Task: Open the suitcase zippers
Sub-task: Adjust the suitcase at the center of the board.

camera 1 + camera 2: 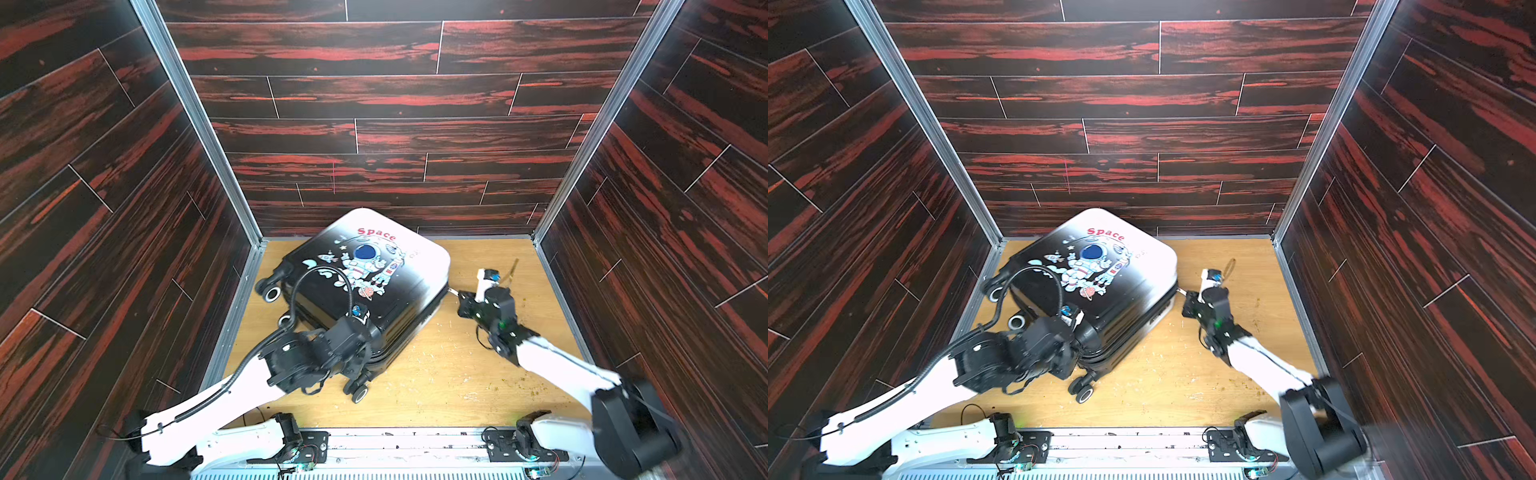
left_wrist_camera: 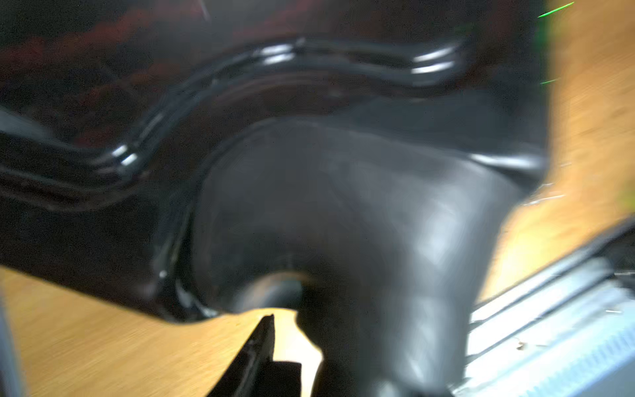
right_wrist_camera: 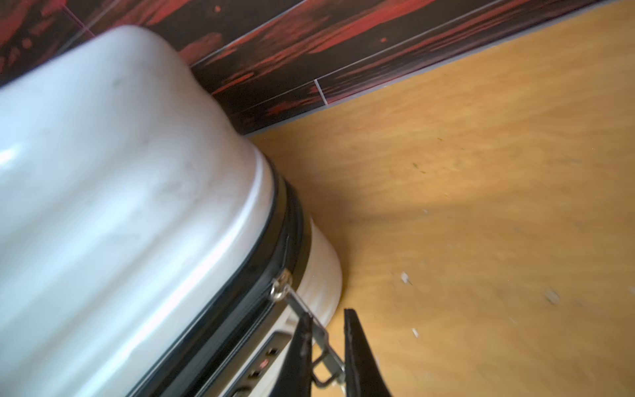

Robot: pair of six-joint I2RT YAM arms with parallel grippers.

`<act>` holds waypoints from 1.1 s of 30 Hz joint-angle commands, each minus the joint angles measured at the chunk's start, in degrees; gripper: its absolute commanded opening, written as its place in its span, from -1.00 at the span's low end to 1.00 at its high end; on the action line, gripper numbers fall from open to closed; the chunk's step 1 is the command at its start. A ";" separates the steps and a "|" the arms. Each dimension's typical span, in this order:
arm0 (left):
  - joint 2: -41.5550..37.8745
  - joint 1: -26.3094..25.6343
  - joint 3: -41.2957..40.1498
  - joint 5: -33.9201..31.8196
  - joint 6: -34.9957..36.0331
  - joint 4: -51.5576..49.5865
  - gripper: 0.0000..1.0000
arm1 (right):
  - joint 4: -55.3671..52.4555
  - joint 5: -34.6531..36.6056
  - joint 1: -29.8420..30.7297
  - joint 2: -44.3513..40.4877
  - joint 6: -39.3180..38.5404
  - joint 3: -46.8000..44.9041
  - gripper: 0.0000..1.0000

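Suitcase (image 1: 374, 266) lies flat on the wood surface (image 1: 436, 374), printed shell up, set at an angle near the back-left corner of the enclosure. In both top views its white end points at the back wall (image 1: 395, 124), and its black end, w/ wheels (image 1: 359, 392), faces the robot. Dark zipper track (image 3: 287, 240) runs round the seam betw. the two shell halves, which sit together where seen.

R arm (image 1: 552, 361) reaches to the case's right-hand corner at the white end. In the right wrist view a metal pull tab (image 3: 302, 311) stretches straight out from the slider (image 3: 280, 287) on the track and passes betw. two black fingers (image 3: 302, 347). R jaws stand narrow, pinching the tab near its loop end.

L arm (image 1: 232, 386) lies over the near black corner, wrist above the shell edge by a wheel. Left wrist view is v. blurred: glossy black shell, dull grey wheel housing (image 2: 343, 206), one finger tip (image 2: 263, 343) over the wood. L jaws: can't tell if spread or pressed together.
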 commanded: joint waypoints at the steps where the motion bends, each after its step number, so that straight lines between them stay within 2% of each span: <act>1: 1.84 9.91 2.10 -17.61 -6.90 3.17 -0.69 | -8.08 3.84 -1.73 -8.03 3.22 -4.96 -1.00; 5: 7.10 15.59 3.74 -21.40 -6.64 6.00 -0.66 | -14.73 -1.86 0.00 -17.51 6.36 -9.24 -1.00; 9: 12.55 20.11 6.64 -23.79 -6.93 8.43 -0.47 | -20.40 -6.82 3.58 -22.69 9.45 -11.07 -1.00; 12: 15.83 23.57 10.05 -26.73 -6.81 9.14 -0.15 | -22.11 -11.37 6.82 -23.39 11.53 -11.82 -1.00; 14: 17.39 26.55 11.95 -26.95 -6.71 10.37 0.17 | -22.71 -12.95 10.70 -22.60 11.89 -11.88 -1.00; 16: 19.10 29.58 14.13 -25.53 -6.94 11.47 0.51 | -23.06 -14.79 15.06 -20.03 11.70 -11.34 -1.00; 20: 22.25 31.56 20.77 -23.72 -7.68 8.61 0.97 | -21.26 -16.43 23.23 -15.45 11.01 -10.33 -1.00; 23: 20.54 31.41 23.84 -23.98 -6.25 6.34 1.00 | -21.87 -14.01 24.44 -15.32 11.16 -10.01 -1.00; 25: 17.07 31.21 22.29 -24.13 -4.71 7.03 1.00 | -21.93 -11.47 24.43 -16.92 10.84 -10.56 -1.00; 28: 12.15 30.52 19.00 -19.75 -5.25 5.72 1.00 | -25.00 -5.66 24.30 -17.48 8.58 -8.68 -1.00; 30: 8.90 28.69 15.19 -16.63 -7.98 5.85 1.00 | -26.66 -2.12 23.39 -17.04 7.03 -6.72 -0.83; 33: 5.02 26.88 6.38 -6.46 -19.03 10.55 1.00 | -24.45 -3.20 19.98 -15.50 5.23 -4.64 -0.68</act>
